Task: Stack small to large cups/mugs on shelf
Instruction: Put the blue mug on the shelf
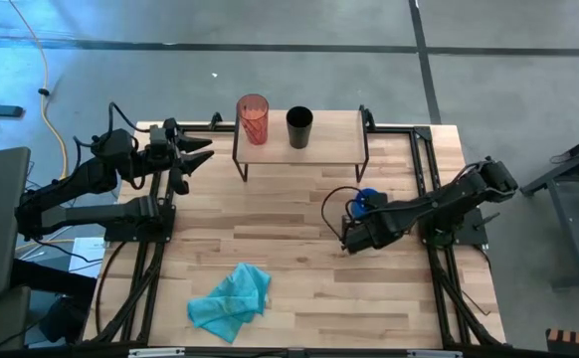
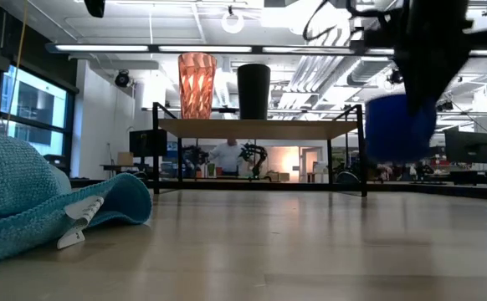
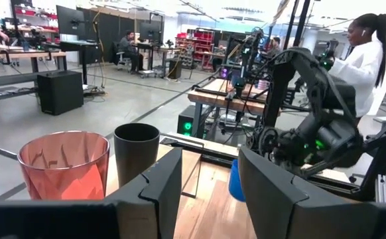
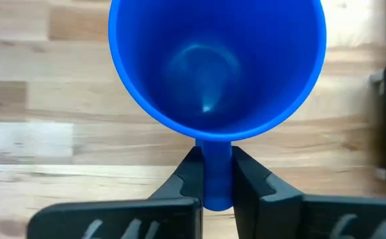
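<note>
Crumpled teal cloth [image 1: 231, 301] on the wooden tabletop [image 1: 299, 249], toward seven o'clock from its middle; white tag showing in the low view. Yellow cable [image 1: 43, 60] on the grey floor at ten o'clock. Person in white [image 3: 359, 50] beyond the table.

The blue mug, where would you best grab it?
By its handle, from above, as the right gripper does now: the blue mug hangs upright with its mouth open upward, and the thin handle fits between the fingers where the wide body would not.

Right hand [image 4: 216, 174] clamped, raised above table; left hand [image 1: 198, 154] spread, idle.
</note>
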### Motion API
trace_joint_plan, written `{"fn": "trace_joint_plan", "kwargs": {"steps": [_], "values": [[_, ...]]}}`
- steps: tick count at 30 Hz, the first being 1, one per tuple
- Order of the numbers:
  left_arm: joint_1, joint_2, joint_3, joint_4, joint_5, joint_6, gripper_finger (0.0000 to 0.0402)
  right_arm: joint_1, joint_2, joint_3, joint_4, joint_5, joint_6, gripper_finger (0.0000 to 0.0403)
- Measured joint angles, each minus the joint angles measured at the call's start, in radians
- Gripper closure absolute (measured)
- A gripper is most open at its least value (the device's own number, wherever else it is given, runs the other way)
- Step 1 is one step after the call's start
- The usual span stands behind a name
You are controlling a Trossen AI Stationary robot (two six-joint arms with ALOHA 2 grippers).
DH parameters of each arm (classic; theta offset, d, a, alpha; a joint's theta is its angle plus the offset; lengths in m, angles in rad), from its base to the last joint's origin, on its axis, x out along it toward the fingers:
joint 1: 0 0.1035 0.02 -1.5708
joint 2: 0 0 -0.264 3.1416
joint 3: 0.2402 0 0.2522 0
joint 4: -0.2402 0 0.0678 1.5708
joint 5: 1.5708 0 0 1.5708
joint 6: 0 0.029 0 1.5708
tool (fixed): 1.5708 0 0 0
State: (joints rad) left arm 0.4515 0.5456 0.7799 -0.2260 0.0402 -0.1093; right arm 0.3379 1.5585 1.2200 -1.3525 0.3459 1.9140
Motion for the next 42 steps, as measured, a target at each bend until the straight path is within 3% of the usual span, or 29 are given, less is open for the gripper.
{"fn": "trace_joint_plan", "kwargs": {"steps": [10, 18, 27, 42], "values": [[0.000, 0.000, 0.000, 0.000, 0.000, 0.000, 0.0263, -0.086, 0.000, 0.232, -0.194, 0.070, -0.116, 0.0386], [0.000, 0.000, 0.000, -0.001, -0.001, 0.000, 0.0263, -0.179, 0.000, 0.335, -0.218, 0.090, -0.248, 0.0386], [0.000, 0.000, 0.000, -0.003, -0.008, 0.000, 0.0263, -0.267, 0.000, 0.391, -0.203, 0.111, -0.354, 0.0386], [0.000, 0.000, 0.000, -0.009, -0.008, 0.000, 0.0263, -0.452, 0.000, 0.389, -0.031, 0.114, -0.621, 0.0386]]}}
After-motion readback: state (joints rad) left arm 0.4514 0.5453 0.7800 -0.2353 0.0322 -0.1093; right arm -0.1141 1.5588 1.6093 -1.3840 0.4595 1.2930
